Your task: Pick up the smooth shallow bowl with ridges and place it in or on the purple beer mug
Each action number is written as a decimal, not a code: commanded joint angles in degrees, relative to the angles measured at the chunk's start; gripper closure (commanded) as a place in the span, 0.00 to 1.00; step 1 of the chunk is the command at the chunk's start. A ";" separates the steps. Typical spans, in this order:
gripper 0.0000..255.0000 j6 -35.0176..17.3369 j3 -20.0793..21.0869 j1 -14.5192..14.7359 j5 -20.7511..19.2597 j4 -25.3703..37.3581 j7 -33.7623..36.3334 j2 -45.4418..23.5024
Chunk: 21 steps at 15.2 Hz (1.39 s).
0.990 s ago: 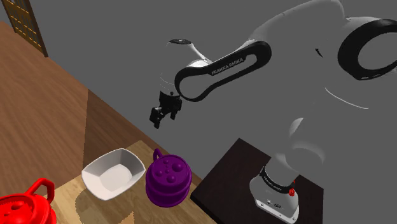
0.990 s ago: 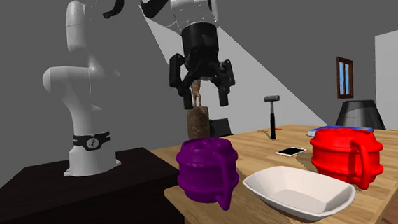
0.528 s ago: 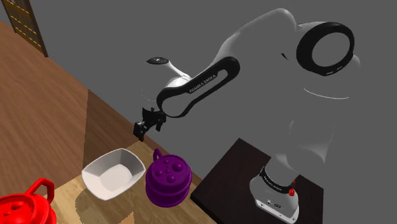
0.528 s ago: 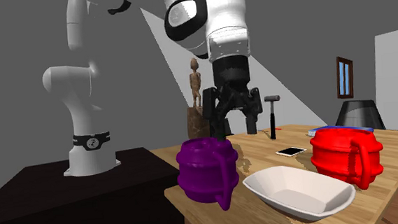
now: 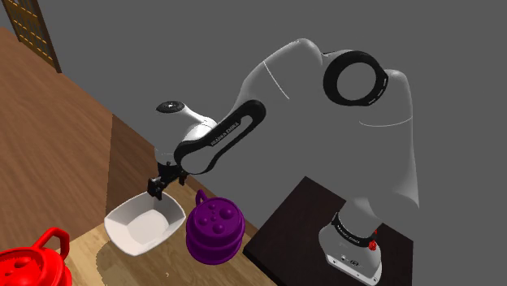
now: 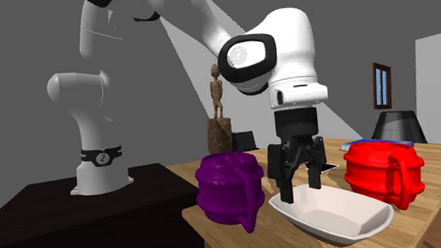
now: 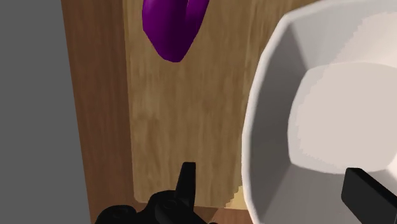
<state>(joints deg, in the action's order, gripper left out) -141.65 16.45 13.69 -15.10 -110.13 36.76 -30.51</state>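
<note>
**Open fingers astride the white bowl's rim, beside the purple mug**

Shoulder view: the purple mug (image 5: 214, 230) stands on the wooden table (image 5: 173, 258), at the edge nearest the dark stand (image 5: 296, 218). The white bowl (image 5: 142, 223) sits upright just beside the mug, on the side away from the stand. Whether the two touch cannot be told. The gripper (image 5: 154, 188) hangs low over the bowl's rim, on the part nearer the mug. A red vessel (image 5: 28, 264) stands beyond the bowl, well apart from the mug.

Second exterior view: the bowl (image 6: 336, 212) lies just beside the mug (image 6: 230, 187), with the red vessel (image 6: 383, 173) on the bowl's far side from the mug. The gripper (image 6: 301, 186) points straight down with its fingers spread, their tips at the bowl's edge. Behind the mug a wooden figurine (image 6: 217, 88) stands on a block.

Wrist view: one finger (image 7: 186, 181) is over bare table (image 7: 172, 127) on the mug's side of the rim. The other is over the bowl's (image 7: 337, 114) hollow, so the rim runs between them. They are apart and clasp nothing. The mug (image 7: 170, 25) lies ahead, clear of the bowl.
</note>
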 commanded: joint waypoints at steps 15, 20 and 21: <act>0.00 -3.55 -1.87 1.58 -2.16 2.84 1.30 -6.58; 1.00 -3.57 -1.88 1.58 -2.17 2.83 1.30 -6.58; 1.00 -3.57 -1.88 1.57 -2.17 2.85 1.29 -6.60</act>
<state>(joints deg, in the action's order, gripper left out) -145.22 14.57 15.26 -17.26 -107.26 38.06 -37.04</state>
